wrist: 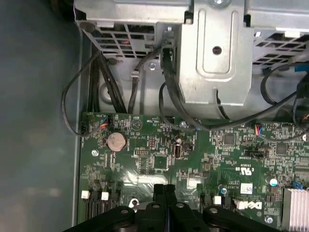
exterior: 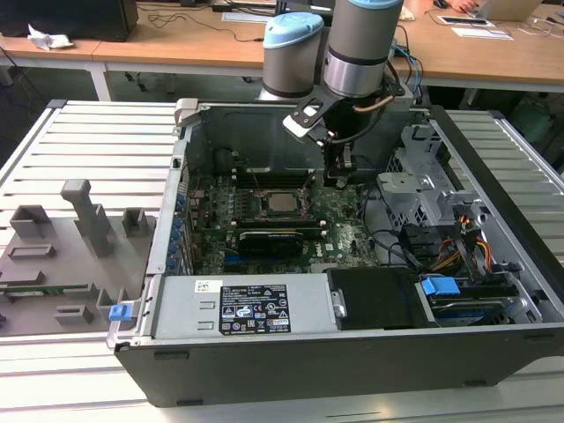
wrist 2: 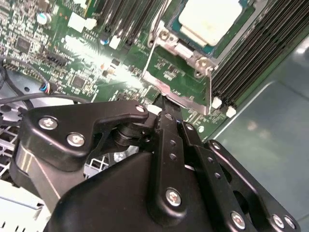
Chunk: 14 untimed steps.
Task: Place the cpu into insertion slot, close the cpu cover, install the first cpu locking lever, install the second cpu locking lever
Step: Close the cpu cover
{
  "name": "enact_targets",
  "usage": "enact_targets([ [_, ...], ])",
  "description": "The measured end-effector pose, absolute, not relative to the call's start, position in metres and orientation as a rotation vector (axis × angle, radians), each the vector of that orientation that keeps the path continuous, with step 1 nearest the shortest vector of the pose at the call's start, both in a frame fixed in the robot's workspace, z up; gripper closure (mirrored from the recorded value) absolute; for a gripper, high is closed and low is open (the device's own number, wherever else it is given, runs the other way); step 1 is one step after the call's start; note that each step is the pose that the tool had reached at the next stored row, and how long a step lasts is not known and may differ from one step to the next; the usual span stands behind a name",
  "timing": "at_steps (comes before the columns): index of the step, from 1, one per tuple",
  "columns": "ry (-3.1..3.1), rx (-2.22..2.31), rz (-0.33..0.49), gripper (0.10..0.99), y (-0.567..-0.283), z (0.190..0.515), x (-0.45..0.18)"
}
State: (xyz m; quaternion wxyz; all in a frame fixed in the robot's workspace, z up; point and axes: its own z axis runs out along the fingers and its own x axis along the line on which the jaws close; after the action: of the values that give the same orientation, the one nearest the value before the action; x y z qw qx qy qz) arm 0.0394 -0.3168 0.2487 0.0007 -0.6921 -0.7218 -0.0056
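Note:
The cpu (exterior: 282,202) lies silver face up in the insertion slot (exterior: 264,214) in the middle of the green motherboard (exterior: 345,222). In the second wrist view the cpu (wrist 2: 210,20) sits uncovered by the silvery cpu cover (wrist 2: 170,40), which stands open beside it. A thin metal lever (wrist 2: 211,89) runs along one side of the socket. My gripper (exterior: 339,180) hangs low over the board, just to the exterior view's right of the socket. Its black fingers are shut together with nothing between them, and the gripper (wrist 2: 165,104) (wrist: 164,189) tip points down close above the board beside the socket frame.
A black card (exterior: 278,240) stands in front of the socket. Memory slots (wrist 2: 253,50) flank it. A metal drive cage (exterior: 425,187) (wrist: 215,58) with cables (wrist: 170,96) stands on the exterior view's right. The power supply (exterior: 238,308) fills the case front. A grey fixture tray (exterior: 62,256) lies outside the case.

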Motion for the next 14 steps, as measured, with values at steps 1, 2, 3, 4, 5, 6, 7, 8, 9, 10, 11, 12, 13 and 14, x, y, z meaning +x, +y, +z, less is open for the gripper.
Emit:
enact_targets([
  [1, -2.266, -2.173, -0.018, 0.980, -0.317, 0.249, 0.036],
  [2, -2.266, -2.173, -0.018, 0.980, -0.317, 0.249, 0.034],
  [3, -2.266, -2.173, -0.017, 0.980, -0.317, 0.249, 0.031],
  [4, -2.266, -2.174, -0.018, 0.980, -0.317, 0.249, 0.026],
  [5, -2.266, -2.174, -0.018, 0.980, -0.317, 0.249, 0.022],
  [6, -2.267, -2.174, -0.018, 0.980, -0.317, 0.249, 0.017],
  [7, -2.266, -2.174, -0.018, 0.980, -0.317, 0.248, 0.014],
  [8, -2.267, -2.174, -0.018, 0.980, -0.317, 0.248, 0.011],
  [9, -2.267, -2.174, -0.018, 0.980, -0.317, 0.248, 0.010],
  [10, -2.267, -2.174, -0.018, 0.980, -0.317, 0.247, 0.008],
  [11, -2.267, -2.174, -0.018, 0.980, -0.317, 0.247, 0.007],
  [12, -2.267, -2.174, -0.018, 0.980, -0.317, 0.246, 0.005],
  [13, -2.267, -2.174, -0.018, 0.980, -0.317, 0.246, 0.002],
  [14, -2.267, -2.174, -0.018, 0.980, -0.317, 0.245, -0.001],
])
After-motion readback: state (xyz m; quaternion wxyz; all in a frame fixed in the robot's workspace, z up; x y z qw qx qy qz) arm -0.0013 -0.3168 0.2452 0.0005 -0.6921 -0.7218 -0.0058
